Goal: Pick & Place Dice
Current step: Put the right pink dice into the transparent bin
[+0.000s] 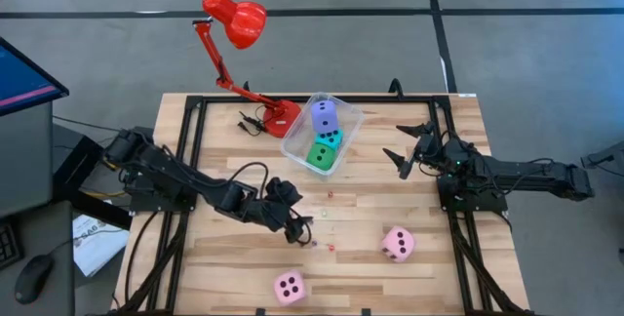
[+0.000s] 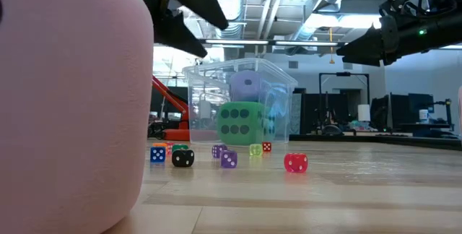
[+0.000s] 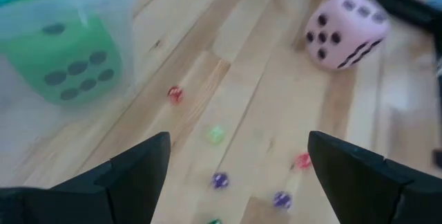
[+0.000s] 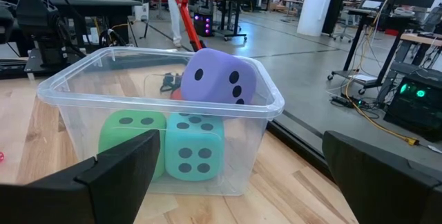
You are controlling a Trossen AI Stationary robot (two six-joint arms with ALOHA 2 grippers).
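Observation:
A clear tub (image 1: 346, 121) at the table's far middle holds a purple-blue die (image 4: 221, 79) resting on top of a green die (image 4: 131, 137) and a cyan die (image 4: 193, 148). Two pink dice rest on the table, one right of centre (image 1: 397, 243) and one by the near edge (image 1: 290, 287). Tiny coloured dice (image 3: 219, 180) lie scattered mid-table. My left gripper (image 1: 302, 226) hovers open just over these tiny dice, touching nothing. My right gripper (image 1: 405, 150) stands open to the right of the tub, facing it (image 4: 239, 141).
A red desk lamp (image 1: 234, 23) has its base (image 1: 278, 113) at the tub's left. Dark frame rails (image 1: 190, 140) run along the table's left and right sides. Bare wood lies between the two pink dice and along the near edge.

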